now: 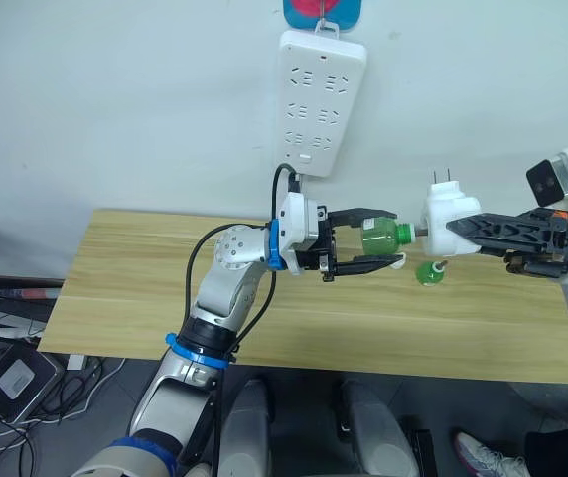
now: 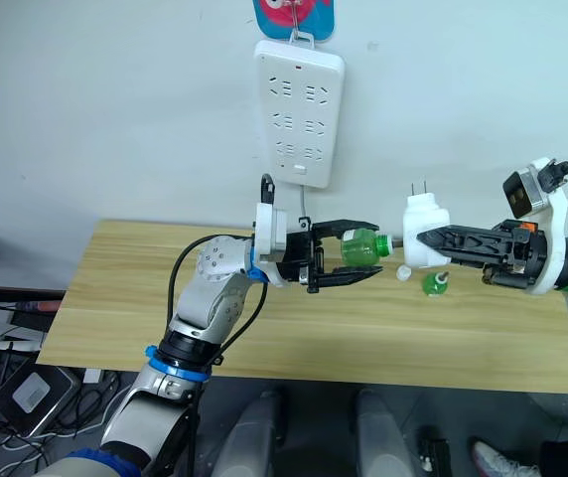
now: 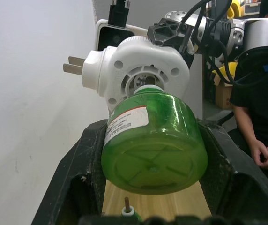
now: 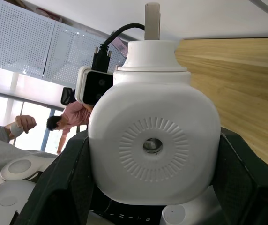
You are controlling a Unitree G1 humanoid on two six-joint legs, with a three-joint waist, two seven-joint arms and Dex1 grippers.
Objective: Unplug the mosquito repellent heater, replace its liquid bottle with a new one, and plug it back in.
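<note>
My left gripper [image 1: 395, 238] is shut on a green liquid bottle [image 1: 381, 238], held sideways above the table. The bottle's neck points at the side of the mosquito repellent heater [image 1: 444, 221], a white rounded unit with its prongs pointing up. My right gripper [image 1: 450, 228] is shut on the heater's body. In the left wrist view the bottle [image 3: 152, 140] has its neck at the heater's round opening [image 3: 141, 70]. The right wrist view shows the heater's ribbed back [image 4: 152, 140] between my fingers. Another green bottle [image 1: 429, 272] stands on the table below the heater.
A long white power strip [image 1: 321, 99] hangs on the wall above the wooden table [image 1: 165, 298]. A small white cap [image 2: 403, 271] lies beside the standing bottle. A person [image 3: 260, 117] stands beyond the right arm.
</note>
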